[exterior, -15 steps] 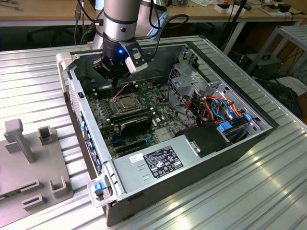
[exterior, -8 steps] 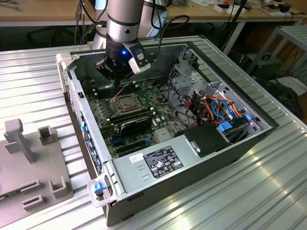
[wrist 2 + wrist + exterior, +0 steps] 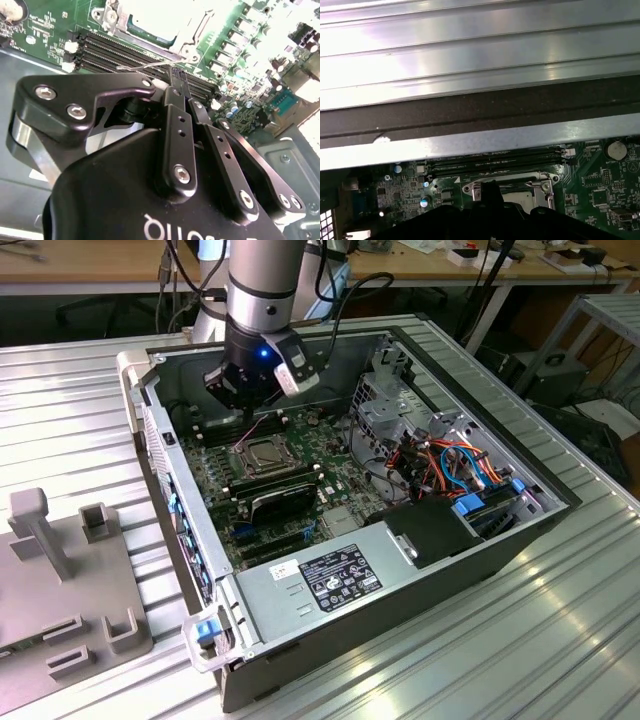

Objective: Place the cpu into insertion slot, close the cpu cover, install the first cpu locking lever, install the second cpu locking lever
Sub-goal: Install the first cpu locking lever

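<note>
Gripper: black two-finger unit on a silver-grey arm, lowered into an open computer case that lies on a ribbed metal table. In the second wrist view the fingers stand pressed together at the tips, closed on a thin wire locking lever; the actual contact point is hard to make out behind the finger tips.

Insertion slot: square socket with a silvery rim, on the green motherboard, toward the exterior view's left of the board. In the exterior view it sits just below and in front of the gripper, very near it.

Cpu: pale grey square, lying flat in the socket; washed out by glare in the second wrist view and cut off at the picture's edge. In the first wrist view only a strip of it shows above the dark gripper body.

Cpu cover: silvery frame lying flat over the socket, its window showing the chip; its near side is hidden by the gripper.

Locking lever: long axis slants up from the socket's corner, across the black memory slots beside it; its far end is near the finger tips.

Also present: a silver-grey power supply with a black label, a bundle of orange and blue cables, and a grey fixture tray at the exterior view's left.
</note>
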### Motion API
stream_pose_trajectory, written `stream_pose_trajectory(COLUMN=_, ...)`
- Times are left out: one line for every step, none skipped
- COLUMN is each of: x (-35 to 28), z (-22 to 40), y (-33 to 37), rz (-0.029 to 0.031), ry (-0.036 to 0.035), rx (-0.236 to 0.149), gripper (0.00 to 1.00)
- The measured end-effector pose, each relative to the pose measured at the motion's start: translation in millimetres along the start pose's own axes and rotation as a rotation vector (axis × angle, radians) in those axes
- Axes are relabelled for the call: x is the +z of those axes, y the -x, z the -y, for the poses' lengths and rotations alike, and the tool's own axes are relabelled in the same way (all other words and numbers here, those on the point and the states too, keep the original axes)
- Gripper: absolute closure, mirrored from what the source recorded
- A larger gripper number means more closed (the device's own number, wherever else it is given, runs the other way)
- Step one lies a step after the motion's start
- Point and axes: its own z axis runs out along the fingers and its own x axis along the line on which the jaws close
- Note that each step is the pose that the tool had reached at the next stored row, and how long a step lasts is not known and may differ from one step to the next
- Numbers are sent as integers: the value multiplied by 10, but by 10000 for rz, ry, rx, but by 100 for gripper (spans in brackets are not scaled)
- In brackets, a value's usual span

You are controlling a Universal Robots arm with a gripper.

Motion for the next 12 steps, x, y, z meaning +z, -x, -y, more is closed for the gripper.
stream_pose_trajectory(x=5, z=-1, y=8, rz=-9, ry=-2, rx=-140, gripper=89)
stream_pose_trajectory(x=9, z=-3, y=16, rz=-13, ry=-3, rx=-213, gripper=89)
stream_pose_trajectory(x=16, z=-9, y=36, rz=-15, ry=-1, rx=-244, gripper=89)
stream_pose_trajectory(x=18, z=-12, y=48, rz=-16, ry=-2, rx=-252, gripper=89)
stream_pose_trajectory(x=23, z=-17, y=64, rz=-16, ry=-3, rx=-267, gripper=89)
stream_pose_trajectory(x=26, z=-19, y=69, rz=-16, ry=-1, rx=-285, gripper=89)
stream_pose_trajectory(x=29, z=-22, y=71, rz=-20, ry=-3, rx=-344, gripper=89)
stream_pose_trajectory(x=41, z=-35, y=82, rz=-25, ry=-3, rx=-416, gripper=89)
stream_pose_trajectory(x=48, z=-42, y=91, rz=-27, ry=-4, rx=-444, gripper=89)
stream_pose_trajectory(x=55, z=-50, y=101, rz=-29, ry=-4, rx=-464, gripper=89)
stream_pose_trajectory(x=72, z=-68, y=137, rz=-29, ry=-4, rx=-487, gripper=89)
stream_pose_trajectory(x=80, z=-74, y=157, rz=-29, ry=-3, rx=-490, gripper=89)
